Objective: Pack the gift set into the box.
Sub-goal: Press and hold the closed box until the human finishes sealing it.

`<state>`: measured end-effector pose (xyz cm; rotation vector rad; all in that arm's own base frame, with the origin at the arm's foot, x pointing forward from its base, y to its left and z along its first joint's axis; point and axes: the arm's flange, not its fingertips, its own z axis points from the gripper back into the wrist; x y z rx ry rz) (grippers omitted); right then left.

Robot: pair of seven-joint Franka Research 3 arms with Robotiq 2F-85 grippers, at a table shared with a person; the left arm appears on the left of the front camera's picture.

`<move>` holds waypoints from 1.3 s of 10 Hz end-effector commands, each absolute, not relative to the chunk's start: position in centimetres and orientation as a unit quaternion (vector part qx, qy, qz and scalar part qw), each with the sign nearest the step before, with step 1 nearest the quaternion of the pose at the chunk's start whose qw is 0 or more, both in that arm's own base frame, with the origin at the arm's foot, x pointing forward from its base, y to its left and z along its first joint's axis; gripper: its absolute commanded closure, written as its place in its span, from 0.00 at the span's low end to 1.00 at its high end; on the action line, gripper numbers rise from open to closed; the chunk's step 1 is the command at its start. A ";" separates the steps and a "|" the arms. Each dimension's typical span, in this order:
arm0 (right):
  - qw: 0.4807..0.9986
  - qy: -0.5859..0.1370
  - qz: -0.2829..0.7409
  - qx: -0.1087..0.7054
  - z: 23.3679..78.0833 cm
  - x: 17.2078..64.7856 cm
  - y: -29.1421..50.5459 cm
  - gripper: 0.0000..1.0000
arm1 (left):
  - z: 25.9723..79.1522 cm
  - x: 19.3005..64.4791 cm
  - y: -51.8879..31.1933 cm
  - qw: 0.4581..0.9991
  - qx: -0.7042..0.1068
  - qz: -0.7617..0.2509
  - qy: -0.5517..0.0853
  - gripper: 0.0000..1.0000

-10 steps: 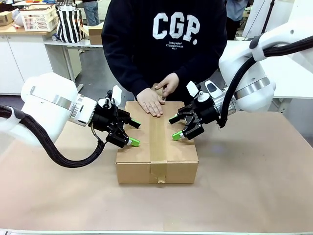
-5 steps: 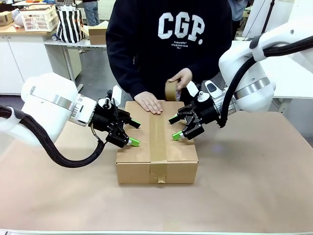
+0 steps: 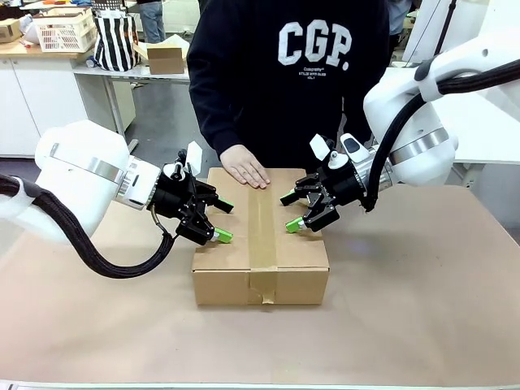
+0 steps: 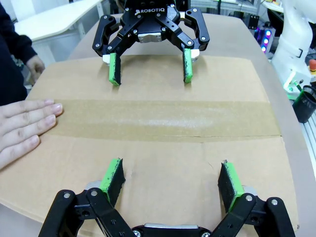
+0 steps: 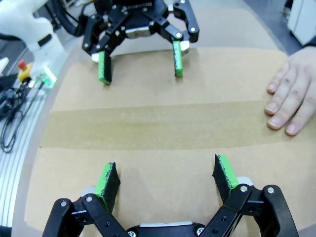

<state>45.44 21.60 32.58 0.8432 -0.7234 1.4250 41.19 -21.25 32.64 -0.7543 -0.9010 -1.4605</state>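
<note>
The big brown table (image 3: 422, 309) takes up most of the front view, and there is lots of bare room on it to the left, to the right and in front of the box. A person in a dark top with big white letters "CGP." (image 3: 315, 45) stands at the far side, close against the back of the box. The box (image 3: 262, 244) sits in the middle of the table with its flaps shut flat, and 1 strip of brown tape (image 3: 262, 236) runs along the middle seam and folds down over the near wall. The person's hand (image 3: 245, 171) lies flat on the top at the far edge, just left of the tape. The 2 white arms come in from each side. The left tool (image 3: 224, 220) is over the left half of the top with its 2 green pads spread wide and nothing between them. The right tool (image 3: 291, 212) is over the right half, spread wide too, gripping nothing. They face each other across the tape, well apart. In the left wrist view the right tool has "ROBOTIQ" (image 4: 150, 10) in white on its black body. Far back on the left are a white basket (image 3: 62, 31), a striped bag (image 3: 115, 39) and a small cardboard box (image 3: 166, 58).
</note>
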 end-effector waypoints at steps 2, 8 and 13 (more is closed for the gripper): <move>0.621 -0.313 0.619 0.366 32.3 45.4 21.6 0.00 | 32.3 41.0 -21.0 0.592 -0.328 -0.628 -0.385 0.00; 0.621 -0.313 0.619 0.366 32.3 45.4 21.6 0.00 | 32.3 41.0 -21.0 0.592 -0.328 -0.628 -0.385 0.00; 0.621 -0.313 0.619 0.366 32.3 45.4 21.6 0.00 | 32.3 41.0 -21.0 0.592 -0.328 -0.628 -0.385 0.00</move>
